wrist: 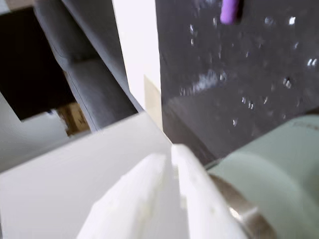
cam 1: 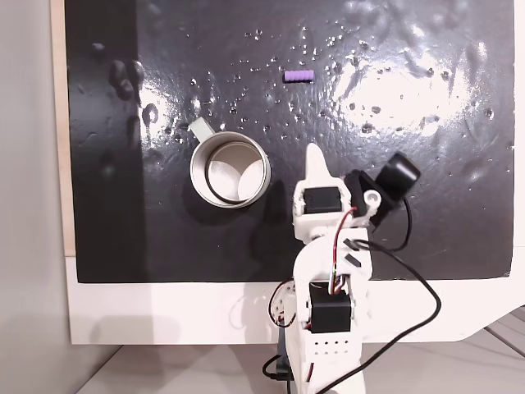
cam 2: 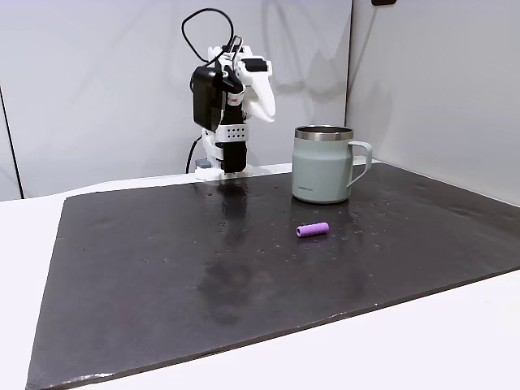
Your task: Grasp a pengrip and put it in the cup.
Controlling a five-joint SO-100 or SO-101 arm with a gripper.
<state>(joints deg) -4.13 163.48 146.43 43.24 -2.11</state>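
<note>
Fingers (cam 1: 312, 156) of the white arm are pressed together with nothing between them; in the wrist view (wrist: 172, 154) the two white tips meet along a thin seam. Seen from above, they point up the picture just right of the cup (cam 1: 230, 170), not touching it. The cup stands upright on the black mat (cam 1: 426, 238), its handle tab toward the upper left in that view. In the fixed view from the front the cup (cam 2: 323, 163) is pale green with a metal rim, and the arm stands folded behind and left of it. The pengrip (cam 1: 298, 76) lies on its side on the mat, well apart from the cup, up and right of it from above; from the front it (cam 2: 312, 230) lies nearer the camera than the cup. A blurred purple shape (wrist: 230, 12) at the wrist view's top edge is probably the pengrip. The mat covers a white table (cam 2: 455, 341).
</note>
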